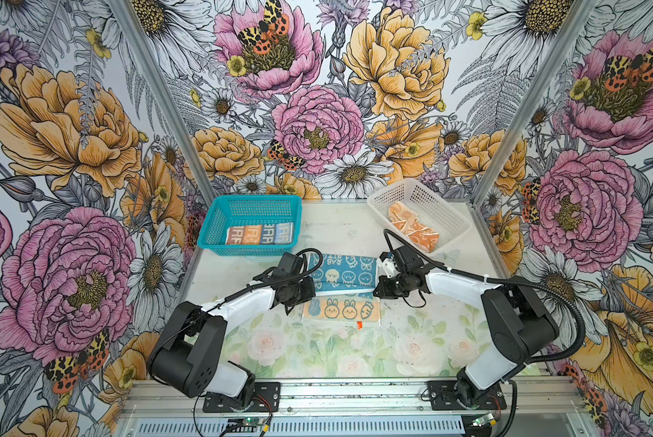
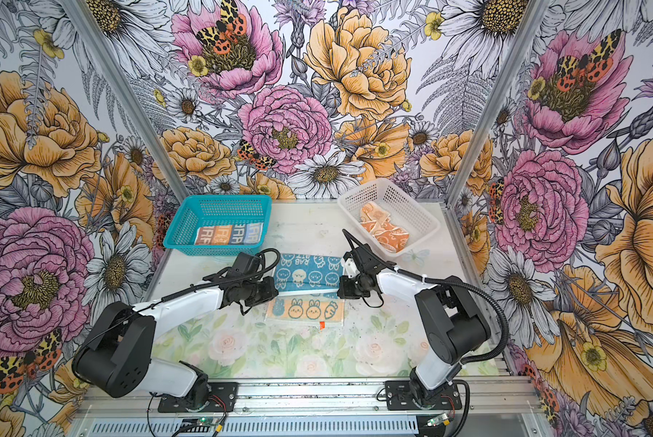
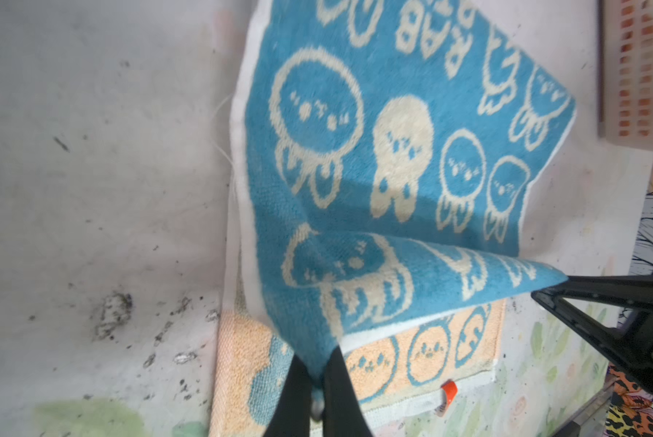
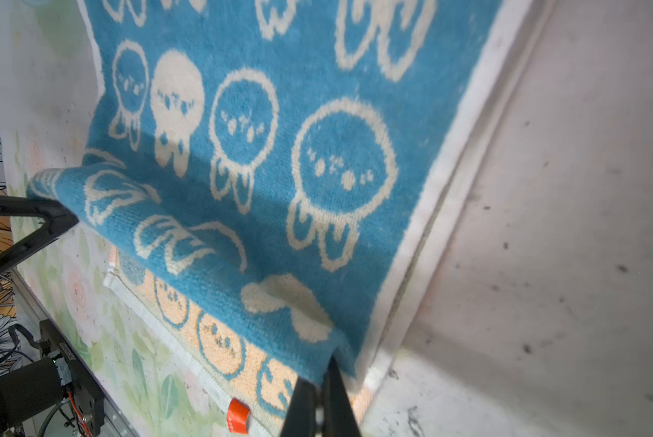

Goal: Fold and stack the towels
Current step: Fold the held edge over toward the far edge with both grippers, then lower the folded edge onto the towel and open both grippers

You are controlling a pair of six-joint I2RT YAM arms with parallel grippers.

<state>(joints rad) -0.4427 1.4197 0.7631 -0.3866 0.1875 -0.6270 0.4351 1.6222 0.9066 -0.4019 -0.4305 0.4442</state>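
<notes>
Mid-fold here on the teal bunny towel [image 1: 345,270], laid out at the middle of the table [image 1: 340,234], just in front of the teal basket [image 1: 219,223] and the white basket [image 1: 430,202]. Pinching one corner of the raised teal edge with the left gripper [image 3: 319,374], jaws squeezed together on the cloth; pinching the opposite corner with the right gripper [image 4: 323,378], same tight clamp. Holding that edge just off the surface, sagging a touch between the two grips, with a soft crease across the layer behind. Looks like a fold in half, most of the way home: left uncovered along the near side, a peach strip [image 1: 340,308] of outlined bunnies and a carrot, seemingly the same cloth's lower layer, finished with a white hem and a small orange tag [image 1: 359,324]. Calls next for carrying both corners toward the arms together, level and in step, down onto that near hem, then releasing only once flat; risks a skewed edge if pulled unevenly. Thick terry by the look of it: teal ground, cream bunny faces, RAB BIT lettering upside down from above, white border down the sides; limp enough to droop, firm enough to hold a crease. Elsewhere, lettered towel [image 1: 259,234] folded flat inside the teal basket, probably the start of the stack; peach towel [image 1: 412,229] crumpled in the white basket, not yet folded
</notes>
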